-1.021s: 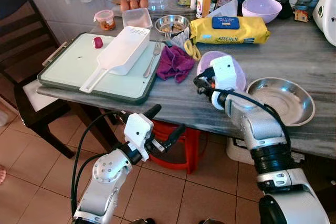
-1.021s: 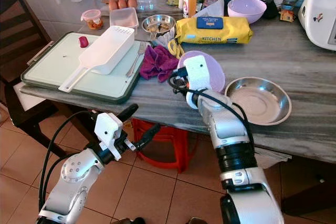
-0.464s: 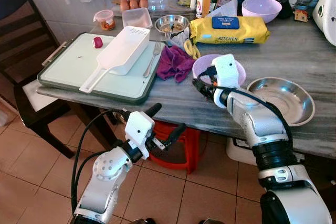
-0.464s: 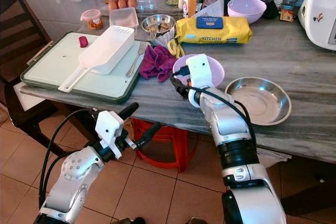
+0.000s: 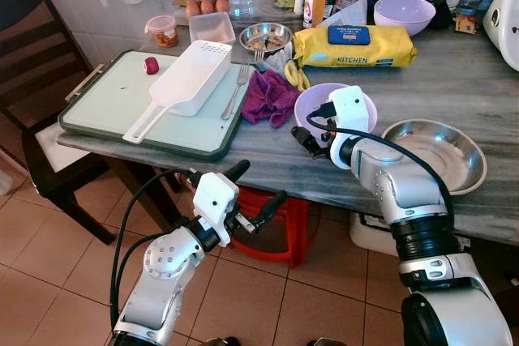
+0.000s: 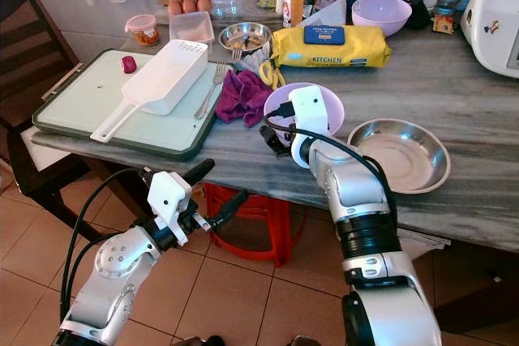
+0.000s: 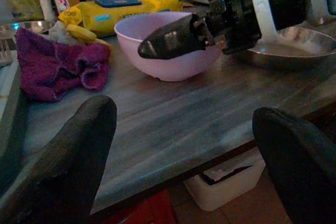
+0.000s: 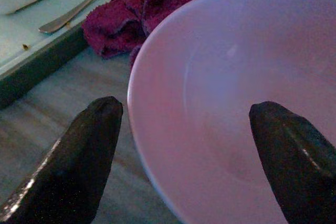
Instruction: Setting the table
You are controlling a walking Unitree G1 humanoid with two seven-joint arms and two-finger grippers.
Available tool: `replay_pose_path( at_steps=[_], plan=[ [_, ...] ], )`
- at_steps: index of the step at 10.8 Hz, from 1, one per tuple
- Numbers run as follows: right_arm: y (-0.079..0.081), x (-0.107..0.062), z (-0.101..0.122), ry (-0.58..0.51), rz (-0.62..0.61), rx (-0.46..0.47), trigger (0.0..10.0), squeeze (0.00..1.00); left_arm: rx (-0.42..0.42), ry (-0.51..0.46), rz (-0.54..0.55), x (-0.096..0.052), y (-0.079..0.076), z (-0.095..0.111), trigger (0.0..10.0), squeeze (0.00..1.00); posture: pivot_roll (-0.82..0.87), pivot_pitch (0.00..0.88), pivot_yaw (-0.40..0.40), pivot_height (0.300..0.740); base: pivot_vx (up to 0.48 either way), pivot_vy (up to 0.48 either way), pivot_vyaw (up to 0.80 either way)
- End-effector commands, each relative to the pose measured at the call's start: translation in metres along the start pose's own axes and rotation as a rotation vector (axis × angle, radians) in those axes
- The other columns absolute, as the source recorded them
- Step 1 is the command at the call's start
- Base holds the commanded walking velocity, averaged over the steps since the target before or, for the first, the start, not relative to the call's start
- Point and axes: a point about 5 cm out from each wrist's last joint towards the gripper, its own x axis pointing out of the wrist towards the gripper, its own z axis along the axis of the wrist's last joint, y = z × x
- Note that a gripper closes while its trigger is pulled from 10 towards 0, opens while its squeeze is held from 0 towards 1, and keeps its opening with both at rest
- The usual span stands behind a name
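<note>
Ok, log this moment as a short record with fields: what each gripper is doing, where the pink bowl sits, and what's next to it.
right gripper: open, one finger outside and one inside the rim of the pink bowl
left gripper: open, idle in front of the table edge
bowl position: upright on the grey table
bowl's left: purple cloth, then tray with a white strainer and fork
bowl's right: steel dish

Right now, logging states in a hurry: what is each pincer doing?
Left pincer: open, holding nothing, in front of the table edge.
Right pincer: open, straddling the pink bowl's rim.
</note>
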Motion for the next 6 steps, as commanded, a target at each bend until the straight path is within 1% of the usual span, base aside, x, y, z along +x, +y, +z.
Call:
replay_pose_path(
  at_steps=[1, 3, 4, 6],
  plan=[
    [0.001, -0.004, 0.008, -0.026, -0.004, 0.007, 10.0, 1.00, 0.007, 0.023, -0.017, -0.001, -0.001, -0.003, 10.0, 0.00, -0.15, 0.124, 0.085, 0.740, 0.000, 0.000, 0.00],
    [-0.006, -0.009, 0.018, -0.125, -0.068, -0.007, 10.0, 1.00, 0.011, 0.019, -0.015, -0.001, 0.001, -0.002, 10.0, 0.00, -0.15, 0.124, 0.090, 0.740, 0.000, 0.000, 0.00],
    [-0.009, -0.012, 0.021, -0.158, -0.093, 0.011, 10.0, 1.00, 0.012, 0.017, -0.013, -0.001, 0.002, -0.001, 10.0, 0.00, -0.15, 0.124, 0.090, 0.740, 0.000, 0.000, 0.00],
    [-0.015, -0.023, 0.034, -0.282, -0.178, 0.000, 10.0, 1.00, 0.017, 0.016, -0.011, -0.001, 0.003, -0.001, 10.0, 0.00, -0.15, 0.121, 0.095, 0.740, 0.000, 0.000, 0.00]
  ],
)
